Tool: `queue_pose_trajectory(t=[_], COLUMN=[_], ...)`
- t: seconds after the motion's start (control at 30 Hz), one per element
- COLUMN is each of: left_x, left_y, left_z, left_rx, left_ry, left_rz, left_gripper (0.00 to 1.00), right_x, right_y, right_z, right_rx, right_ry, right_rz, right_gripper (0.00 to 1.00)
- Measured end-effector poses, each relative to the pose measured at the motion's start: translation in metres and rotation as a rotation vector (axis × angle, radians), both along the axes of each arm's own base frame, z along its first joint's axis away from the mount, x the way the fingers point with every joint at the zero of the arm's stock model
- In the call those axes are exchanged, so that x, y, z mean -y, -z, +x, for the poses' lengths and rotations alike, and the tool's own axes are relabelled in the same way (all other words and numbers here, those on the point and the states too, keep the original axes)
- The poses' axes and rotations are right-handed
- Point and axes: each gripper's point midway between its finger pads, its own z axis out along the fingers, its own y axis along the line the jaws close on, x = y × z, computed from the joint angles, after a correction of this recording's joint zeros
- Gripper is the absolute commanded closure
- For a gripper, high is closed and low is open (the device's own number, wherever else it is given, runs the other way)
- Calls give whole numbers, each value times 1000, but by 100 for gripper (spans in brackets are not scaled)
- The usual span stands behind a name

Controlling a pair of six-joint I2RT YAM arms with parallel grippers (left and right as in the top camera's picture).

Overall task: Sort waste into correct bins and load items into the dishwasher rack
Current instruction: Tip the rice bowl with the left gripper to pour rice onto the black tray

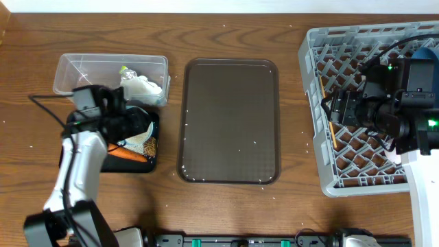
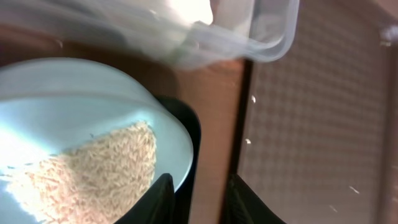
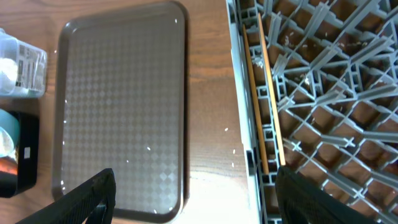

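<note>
1. The left gripper (image 1: pixel 139 127) hangs over the black tray (image 1: pixel 130 167). Its fingers (image 2: pixel 158 199) stand slightly apart at the rim of a tilted blue cup (image 2: pixel 74 106). I cannot tell whether they pinch the rim.
2. The cup leans over the black tray's edge with rice (image 2: pixel 99 174) inside.
3. The right gripper (image 3: pixel 194 174) hovers over the rack (image 1: pixel 315 171) near its left wall, fingers spread wide with nothing between them.
4. The clear tub (image 1: pixel 75 68) sits just behind the black tray, their edges nearly meeting.
5. A narrow strip of bare table separates the black tray from the serving tray (image 1: pixel 230 120). A wider strip lies between the serving tray and the rack.
6. The rack runs off the right edge of the overhead view.
7. Count:
   - Two bins, one serving tray, one rack.
   - One napkin (image 1: pixel 144 86) and one wrapper (image 1: pixel 125 71) in the tub.
   - One carrot piece (image 1: pixel 127 156) in the black tray.
   - Chopsticks (image 3: pixel 261 93), two side by side with a gap between them, along the rack's left wall.
   - Loose grains on the table and serving tray, too small to count.
</note>
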Motion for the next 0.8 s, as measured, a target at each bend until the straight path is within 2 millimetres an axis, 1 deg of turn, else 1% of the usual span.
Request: queue_pose_trajectory(t=[0.07, 0.2, 0.27, 0.33, 0.5, 0.6, 0.7, 0.8], left_x=[5, 10, 6, -2, -16, -20, -20, -20], left_y=[1, 14, 18, 18, 8, 5, 8, 15], left_z=[3, 1, 0, 1, 15, 18, 19, 23], left_rx=[-3, -52, -67, -69, -4, 12, 7, 0], left_ry=[-6, -50, -97, -168, -284, -313, -324, -325], left_rz=[82, 246, 317, 373, 419, 430, 428, 427], left_gripper=[71, 71, 71, 71, 71, 71, 71, 71], right_x=[0, 0, 0, 0, 0, 0, 0, 0], right_y=[-1, -2, -2, -2, -2, -2, -2, -2], right_z=[1, 3, 3, 3, 3, 3, 3, 3], right_rx=[7, 13, 13, 13, 13, 13, 13, 14], right_ry=[0, 0, 0, 0, 0, 0, 0, 0], right_rz=[0, 0, 0, 0, 0, 0, 0, 0], right_gripper=[24, 24, 24, 23, 23, 23, 23, 23])
